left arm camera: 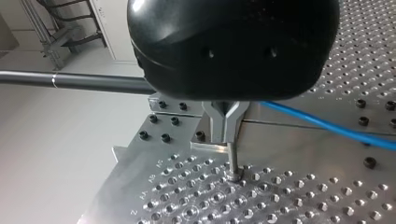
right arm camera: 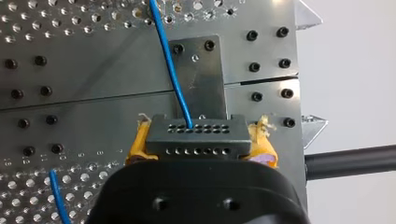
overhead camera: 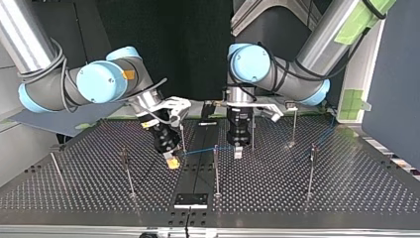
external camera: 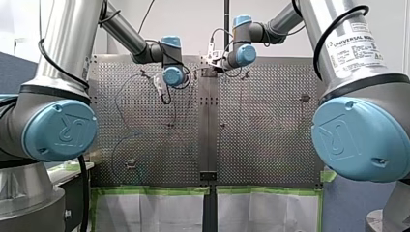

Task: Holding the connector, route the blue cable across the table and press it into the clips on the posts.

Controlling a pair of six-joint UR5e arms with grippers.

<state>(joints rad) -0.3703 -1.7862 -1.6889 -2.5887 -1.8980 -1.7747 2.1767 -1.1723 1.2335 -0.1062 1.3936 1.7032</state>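
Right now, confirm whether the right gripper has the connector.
Yes, the right gripper clamps the connector between its yellow pads.

Thin blue cable point(right arm camera: 170, 65); dark grey rectangular connector point(right arm camera: 196, 137) dotted with two hole rows; frayed yellow gripper pads point(right arm camera: 137, 144); silver perforated metal tabletop point(overhead camera: 322, 188).

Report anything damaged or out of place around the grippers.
The yellow pads on my right gripper look frayed, ragged at their tips either side of the connector. Nothing else stands out along the blue cable.
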